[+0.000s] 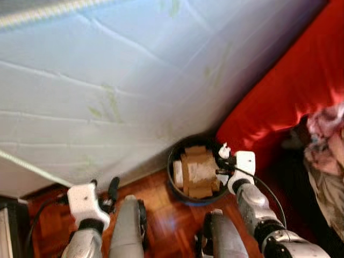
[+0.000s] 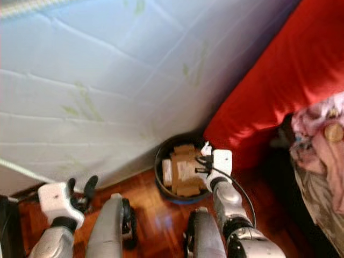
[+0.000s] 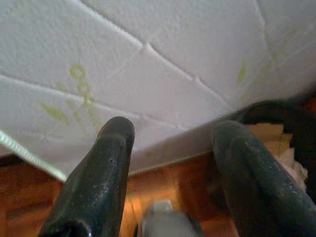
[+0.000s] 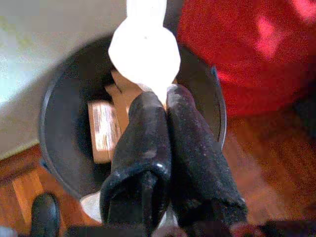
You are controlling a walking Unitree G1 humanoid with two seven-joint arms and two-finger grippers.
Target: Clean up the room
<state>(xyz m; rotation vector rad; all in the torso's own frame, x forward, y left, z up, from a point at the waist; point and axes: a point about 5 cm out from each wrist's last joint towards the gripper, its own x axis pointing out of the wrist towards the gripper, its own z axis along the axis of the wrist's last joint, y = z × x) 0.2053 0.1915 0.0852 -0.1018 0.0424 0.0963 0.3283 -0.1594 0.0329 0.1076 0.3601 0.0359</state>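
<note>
Right gripper (image 4: pixel 165 106) pinches white crumpled scrap (image 4: pixel 144 52), likely tissue, directly above dark round bin (image 1: pixel 173 161) holding cardboard (image 1: pixel 198 173), beside red bedding (image 1: pixel 290 86). Step: disposal. Next: part fingers, drop scrap. Left gripper (image 3: pixel 173 143) spread wide, empty, near-left.

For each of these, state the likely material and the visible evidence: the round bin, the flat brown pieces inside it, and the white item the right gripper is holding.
Bin: probably plastic; dark, smooth, thin rim.
Brown pieces: likely cardboard; matte tan, flat, square-cut edges.
White item, pinched in the right gripper: perhaps crumpled tissue or thin plastic; soft, bunched shape, too blurred to settle.
</note>
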